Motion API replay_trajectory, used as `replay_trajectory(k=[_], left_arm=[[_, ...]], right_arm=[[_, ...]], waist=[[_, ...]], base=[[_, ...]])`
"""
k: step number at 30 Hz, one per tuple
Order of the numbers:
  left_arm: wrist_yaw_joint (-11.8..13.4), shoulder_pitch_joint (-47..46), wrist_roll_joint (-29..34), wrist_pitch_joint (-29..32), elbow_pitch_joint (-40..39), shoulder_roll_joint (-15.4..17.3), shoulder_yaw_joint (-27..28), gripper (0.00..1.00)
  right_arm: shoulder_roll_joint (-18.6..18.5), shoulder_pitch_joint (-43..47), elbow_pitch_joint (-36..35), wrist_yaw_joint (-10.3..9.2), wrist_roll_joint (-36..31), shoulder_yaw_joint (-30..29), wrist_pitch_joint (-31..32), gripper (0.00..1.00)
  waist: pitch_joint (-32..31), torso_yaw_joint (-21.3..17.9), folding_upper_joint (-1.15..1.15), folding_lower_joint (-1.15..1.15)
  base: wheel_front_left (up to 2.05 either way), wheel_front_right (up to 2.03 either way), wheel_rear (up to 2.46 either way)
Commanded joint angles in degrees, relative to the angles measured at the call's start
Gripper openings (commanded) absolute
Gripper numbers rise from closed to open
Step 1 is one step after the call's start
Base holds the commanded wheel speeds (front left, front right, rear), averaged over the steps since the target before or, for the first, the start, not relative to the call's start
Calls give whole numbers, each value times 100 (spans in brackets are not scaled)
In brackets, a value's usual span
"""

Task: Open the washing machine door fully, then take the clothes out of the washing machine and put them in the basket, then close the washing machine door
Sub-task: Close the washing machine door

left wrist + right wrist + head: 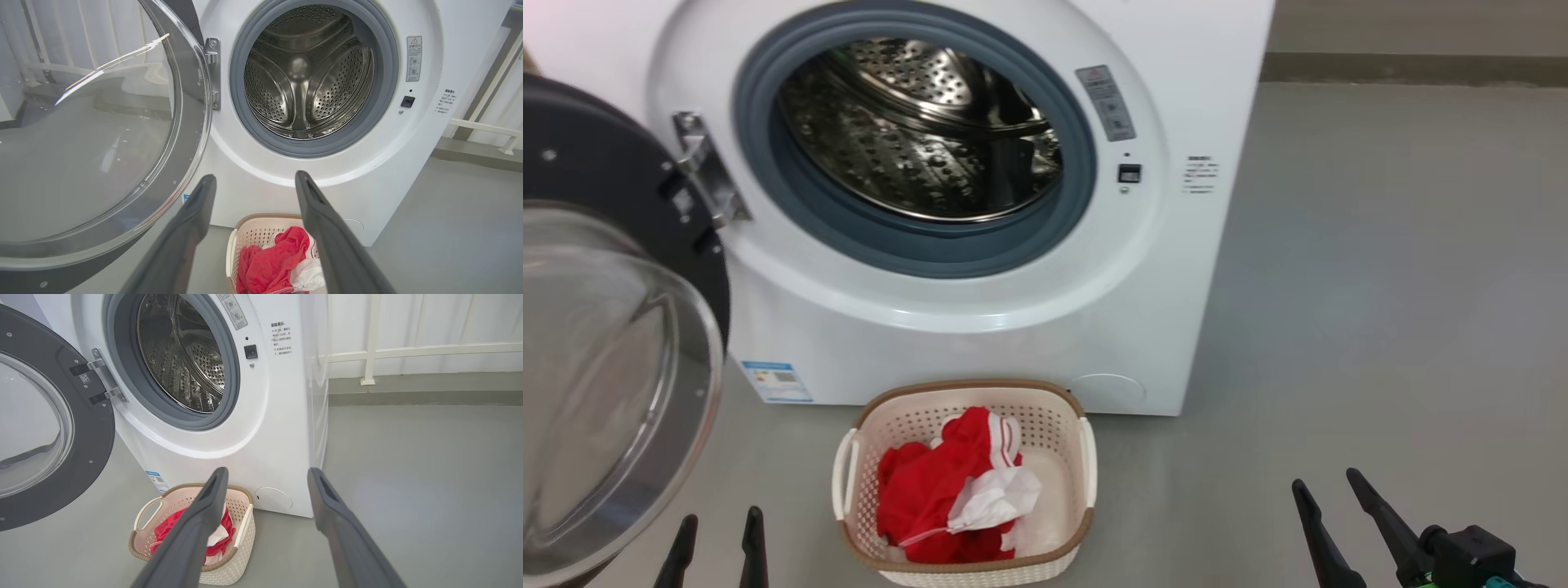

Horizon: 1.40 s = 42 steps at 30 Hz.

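Grey floor (1380,286), white washing machine (980,343) standing on it.

Head view: The door (605,163) is swung wide to the left of the opening, on its hinge (707,171). The drum (923,131) looks empty. The clothes (931,490) lie in the basket (968,385), just in front of the machine. The left claw (722,516) is low, fingers apart and empty, just beside the door's lower edge. The right claw (1325,478) is spread and empty, well apart from the door.

Left wrist view: The left claw (255,176) points at the machine front below the opening. The door's glass bowl (102,143) is near its left finger, apparently not touching.
Judgement: the door is rigid and fairly heavy, and turns on the hinge only. The glossy rim is likely slippery, and the glass should not be pressed hard. Push on the black rim, at the side far from the hinge, rather than pinch it.

Right wrist view: The right claw (267,470) is open over the floor, with the basket (179,486) under its left finger. The door (94,437) is far to its left.
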Motion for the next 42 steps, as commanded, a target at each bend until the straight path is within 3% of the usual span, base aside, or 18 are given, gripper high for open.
replay_trajectory(k=[1, 15, 18, 25, 30, 40, 41, 42], left_arm=[[-17, -102, -27, -55, -85, 7, 225, 100], [-17, 52, 20, -55, 62, -123, 174, 100], [-17, 72, 13, -55, 56, -136, 157, 100], [4, 123, -133, -55, -108, -201, 407, 100], [185, 145, -417, -55, -252, -211, 405, 100], [380, 206, -729, -55, -448, -213, 303, 100], [372, 196, -788, -55, -473, -213, 307, 84], [359, 185, -860, -55, -498, -213, 319, 38]], right_arm=[[-122, -157, -98, 9, 105, 171, -28, 100], [-158, -359, 109, 9, 268, 592, -28, 100], [-156, -400, 120, 9, 277, 663, -28, 100], [-254, -1043, 386, 9, 358, 1288, -28, 100], [-301, -1424, 590, 9, 455, 1624, -28, 100], [-345, -1745, 778, 9, 601, 1925, -28, 100], [-346, -1746, 781, 9, 610, 1927, -28, 100], [-346, -1739, 781, 9, 616, 1924, -28, 100]], waist=[[-85, 396, 0, 0], [-262, 2072, 0, 0], [-238, 2267, 0, 0], [68, 2532, 0, 0], [214, 2603, 0, 0], [257, 2625, 0, 0], [251, 2622, 0, 0], [246, 2619, 0, 0]], base=[[0, 0, 0], [0, 0, 0], [0, 0, 0], [0, 0, 0], [0, 0, 0], [0, 0, 0], [0, 0, 0], [0, 0, 0]])
